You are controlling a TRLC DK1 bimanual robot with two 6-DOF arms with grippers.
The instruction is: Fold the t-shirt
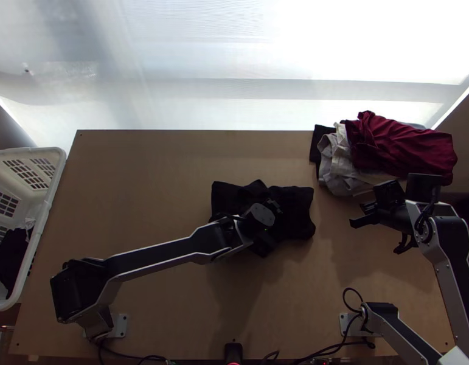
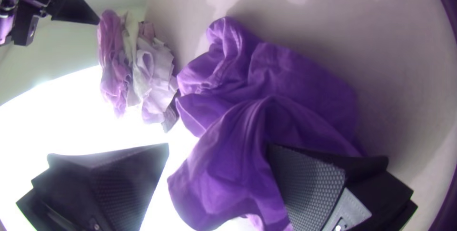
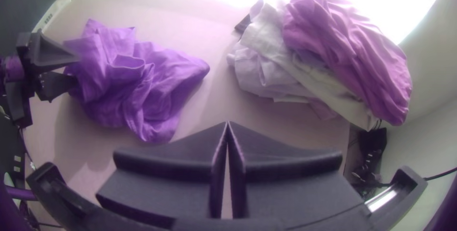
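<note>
On one table [image 1: 143, 176], one black t-shirt [image 1: 300, 210] lies bunched, left gripper [image 1: 269, 225] spread, right gripper [image 1: 356, 221] pressed together.

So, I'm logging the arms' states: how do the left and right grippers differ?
The left gripper is open, its fingers well apart; the right gripper is shut, its fingertips together. The left is at the t-shirt; the right is away from it, near the clothes pile. Both have wide, flat black fingers.

White glare comes from beyond the far side of the table [image 1: 143, 167], leaving its top dim, with soft shadows towards the near edge. Both wrist views have blown-out patches, bent edges and dark corners.
</note>
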